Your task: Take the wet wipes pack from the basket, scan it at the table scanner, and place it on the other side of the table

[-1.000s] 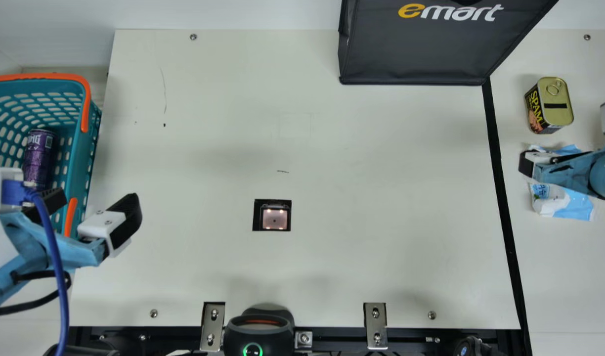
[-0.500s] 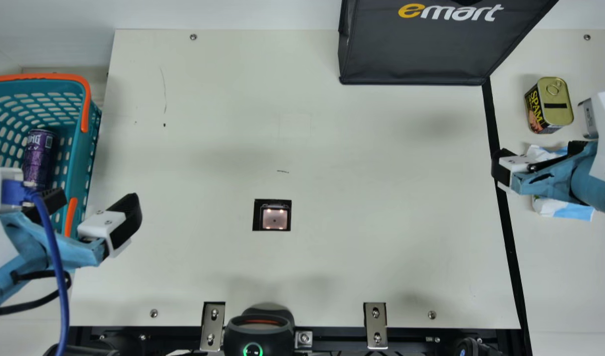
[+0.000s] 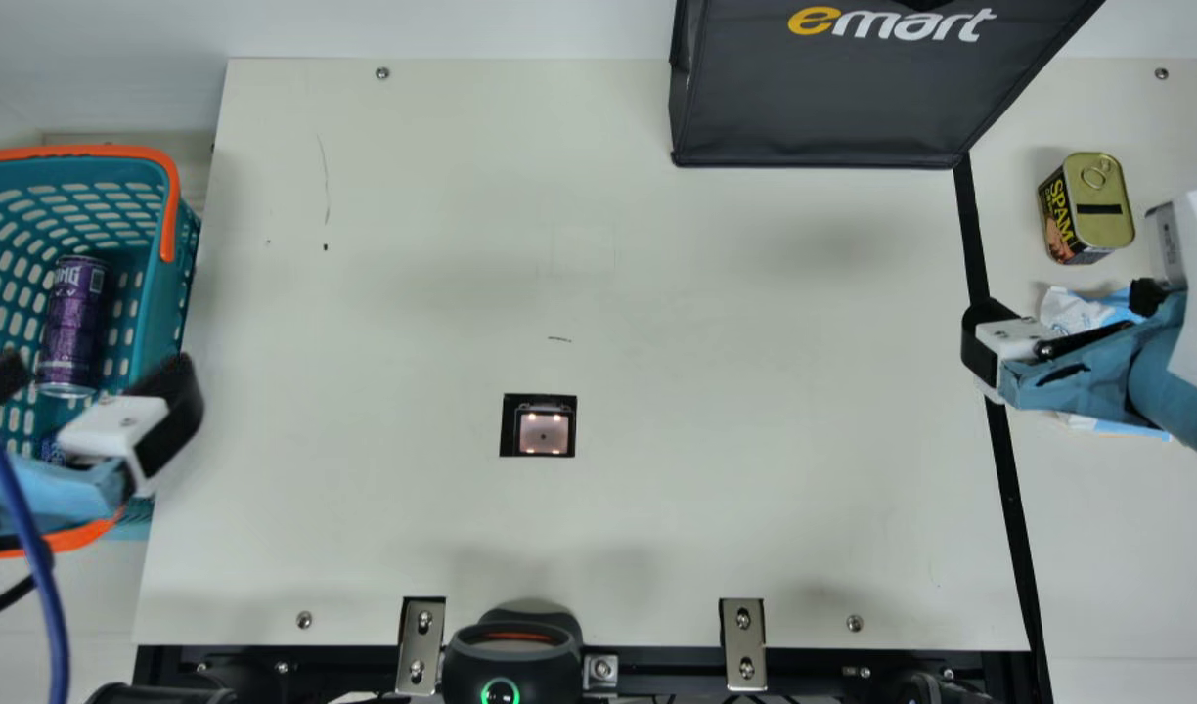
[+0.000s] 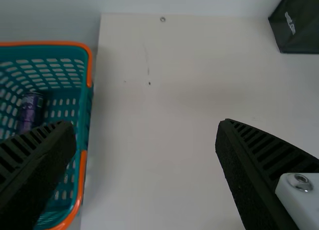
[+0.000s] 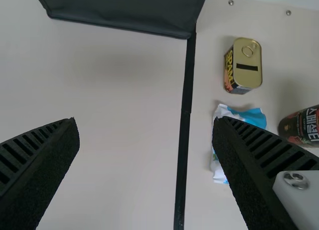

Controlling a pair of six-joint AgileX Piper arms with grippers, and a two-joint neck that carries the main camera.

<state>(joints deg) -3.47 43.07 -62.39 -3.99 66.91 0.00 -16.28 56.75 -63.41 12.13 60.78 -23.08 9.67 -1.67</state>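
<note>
In the main view my left gripper (image 3: 95, 372) is over the teal basket (image 3: 176, 284), and its fingers stand apart in the left wrist view, where the gripper (image 4: 145, 126) holds nothing. My right gripper (image 3: 1063, 319), open and empty, is above the black line at the right; the right wrist view shows the gripper (image 5: 144, 124) too. Blue-and-white soft packaging (image 3: 1068, 309) lies under it, partly hidden; whether it is one pack or two I cannot tell. A small dark blue patch (image 3: 51, 450) shows beside the left fingers. The table scanner (image 3: 543, 432) is set mid-table.
A purple can (image 3: 73, 328) lies in the basket. On the right side stand a yellow-topped tin (image 3: 1097, 205) and, in the right wrist view, a dark red can (image 5: 301, 126). A black bag (image 3: 814, 98) is at the back. A black scanner device (image 3: 512, 655) sits at the front edge.
My left gripper has moved left, further over the basket, uncovering more of the purple can. The right gripper has shifted left from above the packaging toward the black line.
</note>
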